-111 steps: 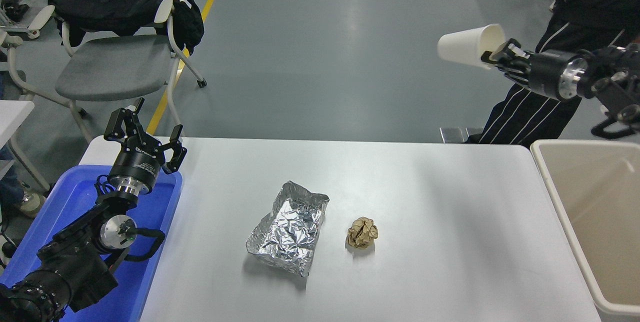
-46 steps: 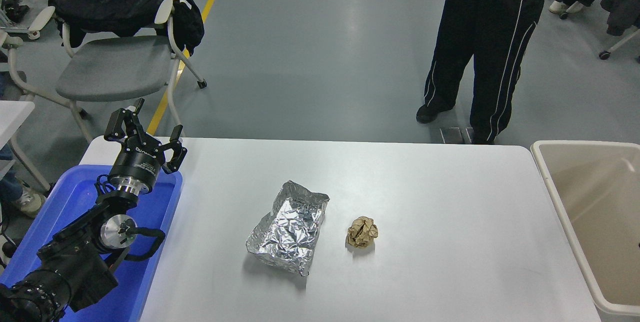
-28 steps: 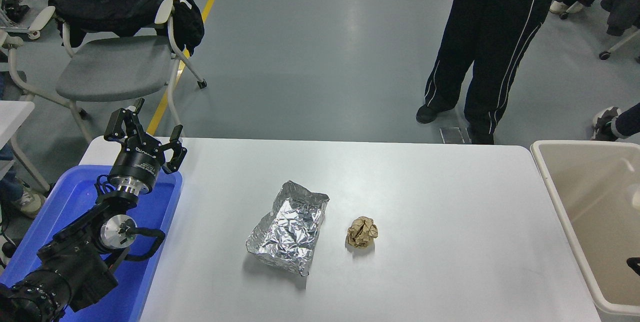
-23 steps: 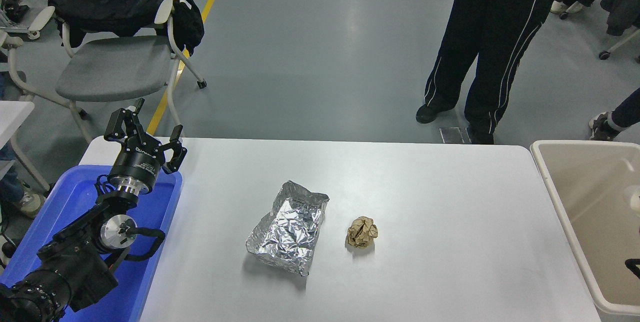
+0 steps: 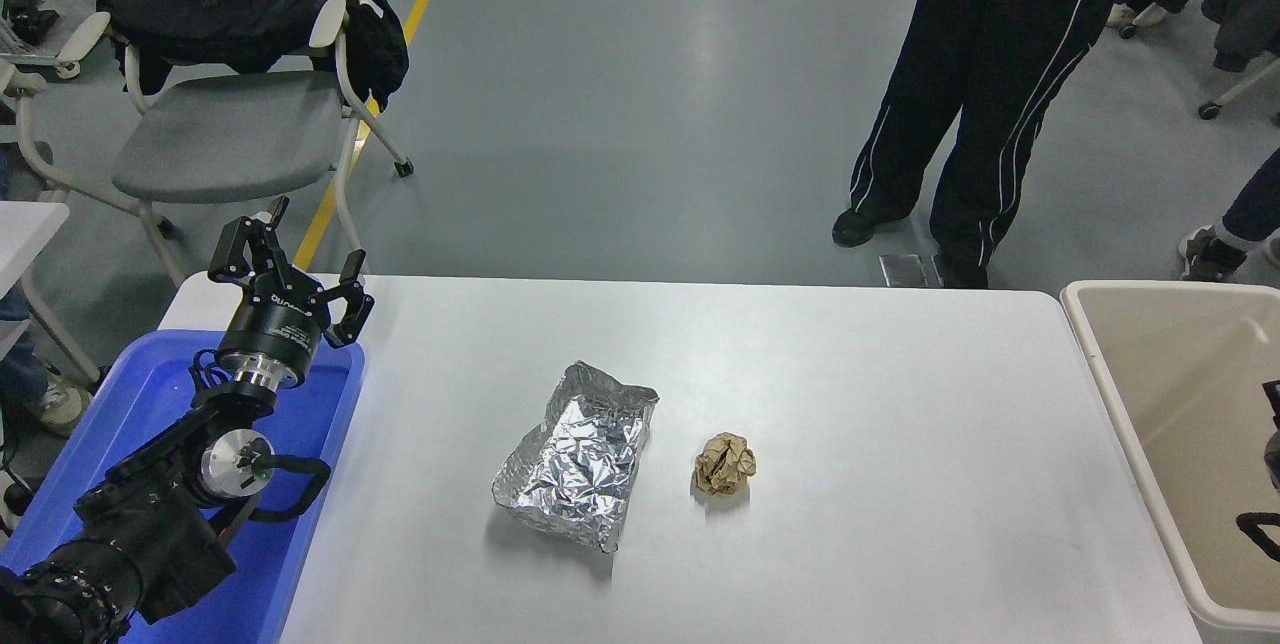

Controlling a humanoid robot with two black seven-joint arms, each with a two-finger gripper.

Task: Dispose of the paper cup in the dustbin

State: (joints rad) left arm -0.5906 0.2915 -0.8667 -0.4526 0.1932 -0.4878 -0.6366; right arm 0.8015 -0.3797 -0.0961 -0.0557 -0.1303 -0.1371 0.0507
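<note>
The left gripper (image 5: 290, 269) sits parked with its fingers (image 5: 352, 281) spread and empty over the blue tray (image 5: 150, 404); its white lettering is too small to read. Only black bits of the right arm (image 5: 1268, 484) now show inside the dustbin (image 5: 1130, 424), its fingers unseen. The paper cup, earlier held aloft, is out of sight.

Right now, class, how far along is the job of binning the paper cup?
No paper cup shows on the table or in the visible part of the dustbin, so whether it has been binned cannot be confirmed. A sliver of the right arm shows over the dustbin. The left pincer is parked open over the blue tray.
</note>
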